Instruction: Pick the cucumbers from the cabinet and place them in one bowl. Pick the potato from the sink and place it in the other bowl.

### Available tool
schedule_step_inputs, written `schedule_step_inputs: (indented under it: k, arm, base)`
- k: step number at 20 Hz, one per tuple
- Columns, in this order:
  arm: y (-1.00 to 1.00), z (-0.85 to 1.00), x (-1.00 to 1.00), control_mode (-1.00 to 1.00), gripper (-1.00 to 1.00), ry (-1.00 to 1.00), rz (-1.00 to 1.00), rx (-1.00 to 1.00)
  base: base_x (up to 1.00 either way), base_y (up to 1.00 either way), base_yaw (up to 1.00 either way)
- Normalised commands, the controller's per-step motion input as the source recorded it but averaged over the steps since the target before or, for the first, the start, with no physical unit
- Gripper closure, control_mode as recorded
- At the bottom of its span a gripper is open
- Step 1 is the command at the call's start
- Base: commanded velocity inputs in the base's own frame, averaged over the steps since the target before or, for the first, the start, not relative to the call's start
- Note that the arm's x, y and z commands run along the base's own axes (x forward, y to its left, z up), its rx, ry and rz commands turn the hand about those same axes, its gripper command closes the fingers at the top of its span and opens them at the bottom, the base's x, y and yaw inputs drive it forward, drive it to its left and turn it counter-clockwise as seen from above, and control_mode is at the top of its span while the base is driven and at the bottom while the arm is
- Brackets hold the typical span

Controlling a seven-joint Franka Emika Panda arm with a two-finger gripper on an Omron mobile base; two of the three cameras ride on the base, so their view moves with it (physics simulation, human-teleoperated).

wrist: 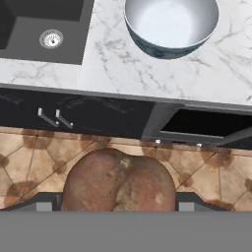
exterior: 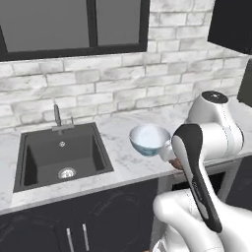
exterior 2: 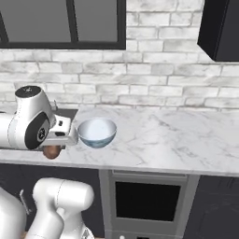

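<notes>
One potato (wrist: 119,179), brown and lumpy, sits between my two dark fingertips (wrist: 45,202), which stand wide apart and press its sides, so I have it held. From my hand view it hangs out past the counter's front edge, above the brown tiled floor (wrist: 29,147) and the dark lower cabinets (wrist: 88,115). In the right base view the same potato (exterior 2: 52,151) shows as a small brown lump just under my gripper (exterior 2: 52,150), at the marble counter's (exterior 2: 158,135) front edge; in the left base view only a sliver of brown (exterior: 175,162) peeks out beside my arm.

The pale blue bowl (wrist: 171,24) with its whitish inside stands upright on the counter, just beyond me and a little to one side (near, but I am not over it). The dark grey sink (exterior: 61,155) lies to the bowl's left, its silver drain (exterior: 67,173) bare and its slim faucet (exterior: 57,116) behind it.
</notes>
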Motion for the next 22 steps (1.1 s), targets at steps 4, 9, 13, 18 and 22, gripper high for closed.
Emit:
schedule_step_inputs:
  k: [4, 9, 13, 18, 22]
  arm:
    - [0.0, 0.0, 0.0, 1.0, 1.0, 0.0, 0.0, 0.0]
    - [0.0, 0.0, 0.0, 1.0, 1.0, 0.0, 0.0, 0.0]
    - [0.0, 0.0, 0.0, 1.0, 1.0, 0.0, 0.0, 0.0]
    - [0.0, 0.0, 0.0, 1.0, 1.0, 0.0, 0.0, 0.0]
    - [0.0, 0.0, 0.0, 1.0, 1.0, 0.0, 0.0, 0.0]
  base:
    - [0.92, -0.01, 0.0]
    - [0.79, -0.26, 0.06]
    - [0.31, -0.47, 0.07]
    - [0.07, -0.18, 0.01]
    - [0.0, -0.04, 0.0]
